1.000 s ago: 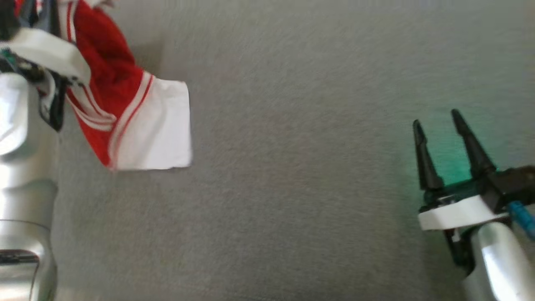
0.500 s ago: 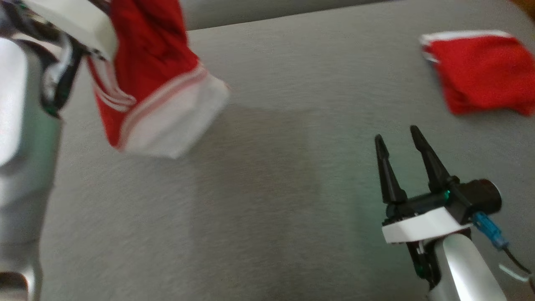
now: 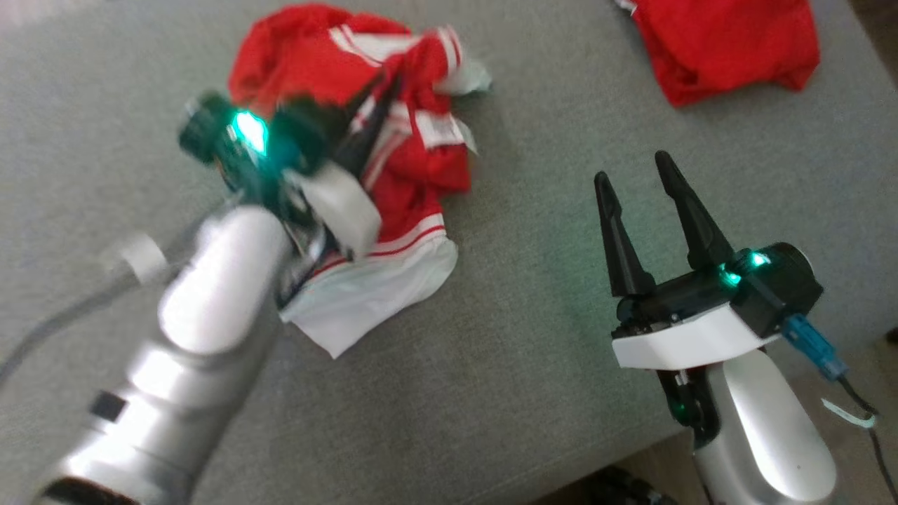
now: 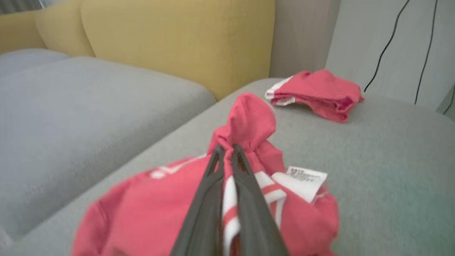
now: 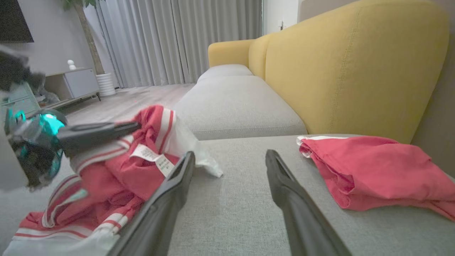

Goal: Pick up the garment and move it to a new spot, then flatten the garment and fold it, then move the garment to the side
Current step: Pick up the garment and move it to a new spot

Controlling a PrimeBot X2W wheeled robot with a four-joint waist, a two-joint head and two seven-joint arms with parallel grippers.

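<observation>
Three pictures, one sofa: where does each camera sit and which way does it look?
Head view: on the head, looking down at the grey sofa seat; both arms show, left gripper shut on the crumpled garment, right gripper open.
Left wrist view: on the left wrist, looking along its closed fingers over the garment toward the yellow backrest.
Right wrist view: on the right wrist, looking between its spread fingers across the seat; the left gripper shows at left.
Shared: all three show the second red garment.
</observation>
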